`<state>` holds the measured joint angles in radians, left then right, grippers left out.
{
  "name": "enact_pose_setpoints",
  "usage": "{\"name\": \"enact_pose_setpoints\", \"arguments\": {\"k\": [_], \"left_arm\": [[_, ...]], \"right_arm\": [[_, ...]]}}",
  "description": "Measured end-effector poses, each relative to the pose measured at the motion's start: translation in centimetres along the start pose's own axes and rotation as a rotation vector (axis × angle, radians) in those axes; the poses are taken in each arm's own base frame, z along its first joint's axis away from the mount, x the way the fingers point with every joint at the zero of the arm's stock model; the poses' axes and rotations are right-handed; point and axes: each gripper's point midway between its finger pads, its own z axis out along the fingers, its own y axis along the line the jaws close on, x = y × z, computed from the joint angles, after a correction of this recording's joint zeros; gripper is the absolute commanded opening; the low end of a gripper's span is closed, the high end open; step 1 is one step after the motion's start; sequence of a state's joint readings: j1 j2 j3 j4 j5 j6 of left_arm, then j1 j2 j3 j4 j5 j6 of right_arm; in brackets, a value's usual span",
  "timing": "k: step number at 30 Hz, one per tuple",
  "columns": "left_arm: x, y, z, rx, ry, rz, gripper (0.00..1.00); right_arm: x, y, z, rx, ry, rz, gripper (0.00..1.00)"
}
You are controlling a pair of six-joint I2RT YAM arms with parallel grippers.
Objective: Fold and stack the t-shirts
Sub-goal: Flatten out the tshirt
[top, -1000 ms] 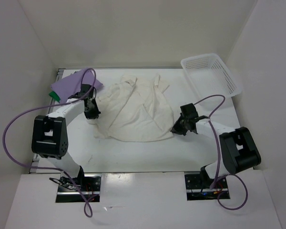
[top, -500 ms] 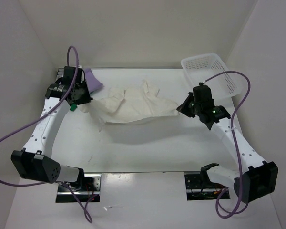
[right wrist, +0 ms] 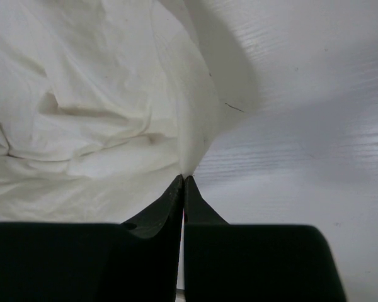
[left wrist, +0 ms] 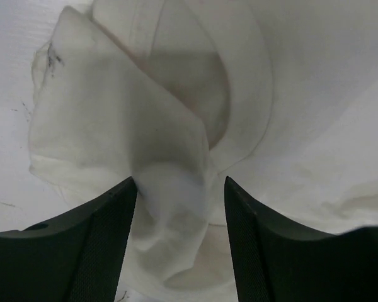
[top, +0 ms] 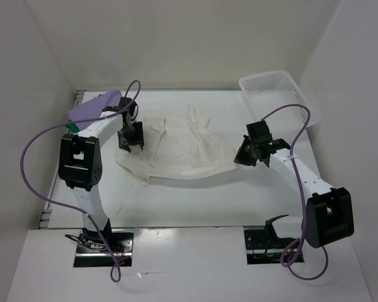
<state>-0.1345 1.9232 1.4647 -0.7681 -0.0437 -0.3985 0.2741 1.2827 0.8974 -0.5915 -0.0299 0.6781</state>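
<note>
Top external view: a crumpled cream off-white cloth t-shirt (top: 183, 154) lies across the middle of the white table (top: 195, 201), between the two arms. At its left edge the left gripper (top: 127, 139) points down, jaws spread. A fold of cloth bulges between its black fingers (left wrist: 94, 239) (whether it touches them is hard to tell). The right gripper (top: 242, 157), at the shirt's right corner, pinches the hem with jaws pressed together. A pale lavender-purple shirt (top: 91, 108) lies upper left, a scrap of bright green shirt (top: 70, 126) just beside it. A white plastic mesh basket (top: 283, 94) sits upper right.
</note>
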Motion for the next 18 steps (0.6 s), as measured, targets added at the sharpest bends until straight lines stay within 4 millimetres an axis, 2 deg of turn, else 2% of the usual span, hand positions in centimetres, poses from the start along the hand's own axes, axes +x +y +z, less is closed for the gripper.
{"name": "enact_pose_setpoints", "arguments": {"k": [3,5,7,9,11,13,14,16,18], "left_arm": [[-0.4,-0.4,-0.5,0.031,-0.044,-0.013,0.7],[0.5,0.2,-2.4,0.047,-0.093,-0.037,0.78],[1.7,1.8,-5.1,0.048,-0.153,-0.08,0.85],[2.4,3.9,-7.4,0.05,-0.24,-0.166,0.87],[3.1,5.7,-8.4,0.064,-0.291,-0.257,0.85],[3.8,7.0,-7.4,0.086,-0.308,-0.36,0.8],[4.6,7.3,-6.2,0.092,-0.291,-0.399,0.74],[6.7,7.2,-3.9,0.101,-0.228,-0.458,0.7],[8.4,6.9,-2.6,0.118,-0.187,-0.505,0.64]], "right_arm": [[0.2,-0.3,0.7,0.016,0.016,-0.001,0.02],[0.4,-0.5,1.2,0.029,0.029,-0.003,0.02],[0.5,-0.5,1.5,0.031,0.037,-0.003,0.02],[0.4,-0.3,1.6,0.021,0.035,-0.004,0.02],[0.2,0.0,1.6,0.007,0.028,-0.006,0.02],[0.1,0.3,1.6,-0.006,0.024,-0.006,0.02],[0.1,0.4,1.6,-0.011,0.023,-0.006,0.02],[0.1,0.6,1.6,-0.021,0.026,-0.007,0.02],[0.1,0.7,1.6,-0.026,0.028,-0.007,0.02]]}}
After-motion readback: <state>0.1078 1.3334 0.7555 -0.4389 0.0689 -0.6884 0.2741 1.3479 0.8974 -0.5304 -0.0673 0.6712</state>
